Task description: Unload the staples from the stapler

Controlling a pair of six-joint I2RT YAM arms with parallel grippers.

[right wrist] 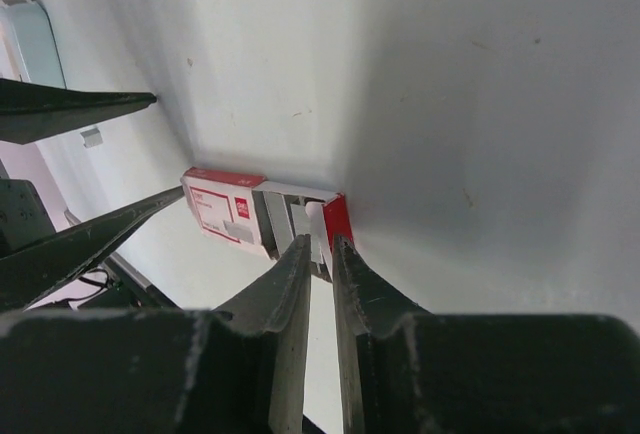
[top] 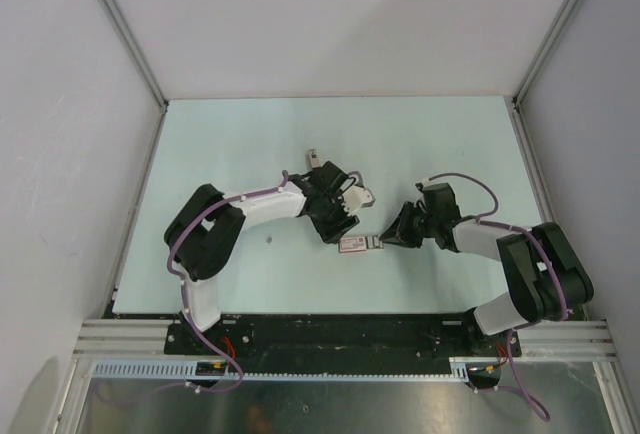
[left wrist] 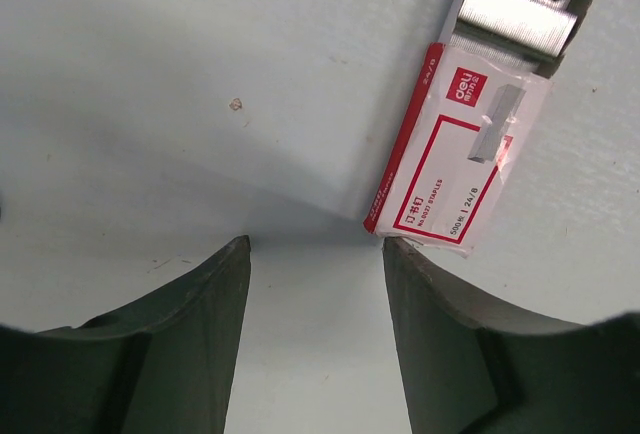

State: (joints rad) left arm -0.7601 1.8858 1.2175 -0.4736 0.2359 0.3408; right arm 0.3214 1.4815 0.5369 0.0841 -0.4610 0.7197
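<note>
The left claw is released, with its 2 fingers spread above the desk. One fingertip is touching the near corner of the red-and-white box, and nothing lies between the fingers. The right claw is clenched almost flat, and it looks to be grasping the red end of the tray that sticks out of the box. The staples, a silvery ribbed strip, lie in that exposed tray at the far end of the box, seen from the left wrist.

The main risk is the loose box. With the left claw released, only a fingertip braces its end, so any pull by the right claw would probably drag the whole box across the desk instead of sliding the tray. If the tray comes out crooked or too far, the strip could tip out and break into pieces too small to pick up. The fingertip at the corner could also twist the box.
</note>
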